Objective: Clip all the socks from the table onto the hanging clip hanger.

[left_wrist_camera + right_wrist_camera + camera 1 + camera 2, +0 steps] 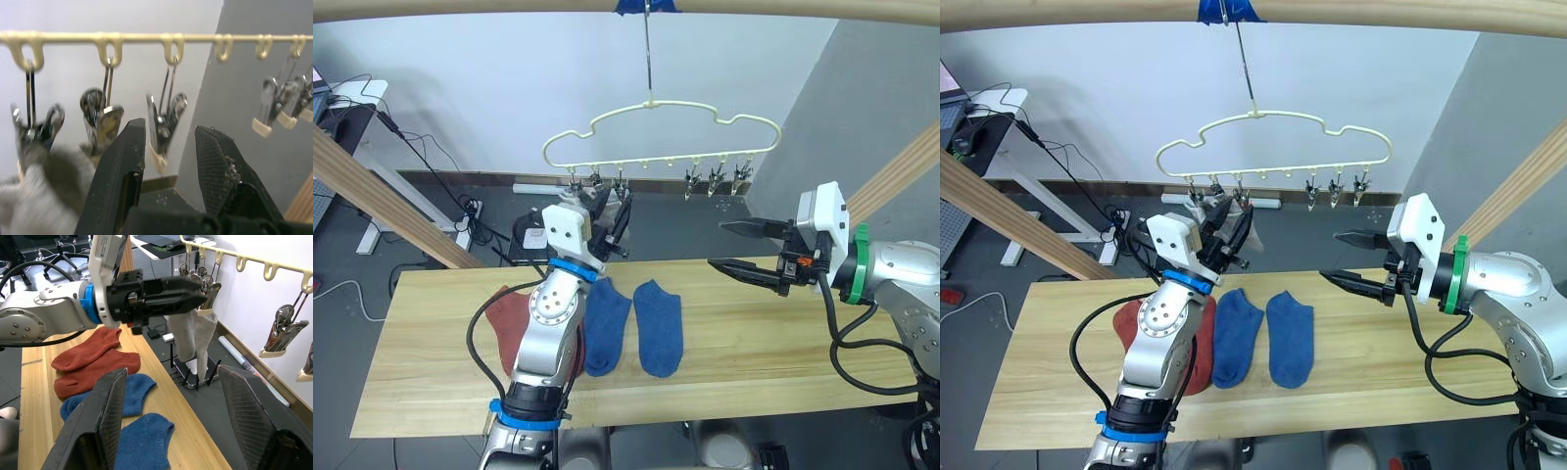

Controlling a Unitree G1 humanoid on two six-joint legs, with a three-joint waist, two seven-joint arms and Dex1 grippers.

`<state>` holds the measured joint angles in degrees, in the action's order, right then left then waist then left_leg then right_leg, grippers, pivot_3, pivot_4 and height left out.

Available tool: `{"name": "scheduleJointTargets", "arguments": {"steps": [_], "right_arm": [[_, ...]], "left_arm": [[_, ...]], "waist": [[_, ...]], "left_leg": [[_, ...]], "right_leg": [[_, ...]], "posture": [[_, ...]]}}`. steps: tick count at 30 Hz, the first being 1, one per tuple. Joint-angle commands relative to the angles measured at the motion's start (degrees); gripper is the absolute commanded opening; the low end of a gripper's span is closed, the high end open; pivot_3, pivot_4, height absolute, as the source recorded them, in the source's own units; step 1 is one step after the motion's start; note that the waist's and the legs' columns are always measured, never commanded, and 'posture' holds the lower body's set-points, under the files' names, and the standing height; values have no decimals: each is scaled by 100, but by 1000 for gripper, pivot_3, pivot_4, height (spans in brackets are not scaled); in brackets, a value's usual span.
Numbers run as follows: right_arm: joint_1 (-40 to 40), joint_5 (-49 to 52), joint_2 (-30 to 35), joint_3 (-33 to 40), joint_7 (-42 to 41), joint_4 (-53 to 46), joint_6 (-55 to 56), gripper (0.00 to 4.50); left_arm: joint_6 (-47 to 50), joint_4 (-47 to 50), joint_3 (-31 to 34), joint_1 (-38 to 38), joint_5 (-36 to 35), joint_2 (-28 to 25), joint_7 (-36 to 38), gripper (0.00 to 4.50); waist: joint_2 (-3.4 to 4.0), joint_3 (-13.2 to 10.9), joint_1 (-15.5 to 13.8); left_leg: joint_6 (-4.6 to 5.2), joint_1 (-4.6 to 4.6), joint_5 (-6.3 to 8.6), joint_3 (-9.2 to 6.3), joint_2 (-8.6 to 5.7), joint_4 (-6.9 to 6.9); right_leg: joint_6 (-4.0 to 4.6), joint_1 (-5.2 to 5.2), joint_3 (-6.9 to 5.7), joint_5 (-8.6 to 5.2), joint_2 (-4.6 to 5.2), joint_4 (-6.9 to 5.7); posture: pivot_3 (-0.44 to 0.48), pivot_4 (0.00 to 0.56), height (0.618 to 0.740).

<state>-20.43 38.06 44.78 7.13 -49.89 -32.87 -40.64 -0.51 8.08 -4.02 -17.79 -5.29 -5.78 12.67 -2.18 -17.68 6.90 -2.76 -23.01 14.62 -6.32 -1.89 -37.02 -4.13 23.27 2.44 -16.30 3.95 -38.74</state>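
Wooden table (754, 362) carries two blue socks (634, 328) and two red socks (93, 363), long axes running away from the robot. Grey socks (195, 335) already hang on the clip hanger (661, 132). Left gripper (168, 152) is up at the clips, jaws parted, holding nothing — right gripper (734, 247), spread wide and empty, hovers nearer the blue pair.

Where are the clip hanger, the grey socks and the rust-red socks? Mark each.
clip hanger (658, 104), left eye view, top of the wavy cream wire.
grey socks (194, 335), right wrist view, fabric hanging below the clips.
rust-red socks (95, 364), right wrist view, middle of the pair on the table.
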Motion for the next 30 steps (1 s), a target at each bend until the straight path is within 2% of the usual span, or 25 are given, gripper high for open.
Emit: {"name": "scheduleJointTargets", "arguments": {"steps": [1,11,27,30], "right_arm": [[-133,222,82,63,-32,-166,-26,3078],[-290,470,114,67,-26,-124,-170,3078],[-385,504,99,44,21,-101,-234,3078],[-403,503,88,37,33,-100,-235,3078]], "left_arm": [[-157,71,-18,-78,103,132,-156,1759],[-129,-43,77,-249,337,422,-676,1759],[70,-44,80,-383,214,486,-675,1759],[126,17,66,-351,182,506,-658,1169]], "waist": [[0,0,18],[-1,0,110],[-1,0,113],[-1,0,114]], "left_leg": [[0,0,0,-1,0,0],[0,0,0,-1,0,-2],[0,0,0,0,0,-2],[0,0,0,0,0,-1]], "right_leg": [[0,0,0,0,0,0],[0,0,-1,0,0,-4],[0,0,0,0,-1,-4],[0,0,0,0,-1,-4]], "posture": [[-309,303,740],[-312,305,740],[-313,304,740],[-313,304,740]]}}
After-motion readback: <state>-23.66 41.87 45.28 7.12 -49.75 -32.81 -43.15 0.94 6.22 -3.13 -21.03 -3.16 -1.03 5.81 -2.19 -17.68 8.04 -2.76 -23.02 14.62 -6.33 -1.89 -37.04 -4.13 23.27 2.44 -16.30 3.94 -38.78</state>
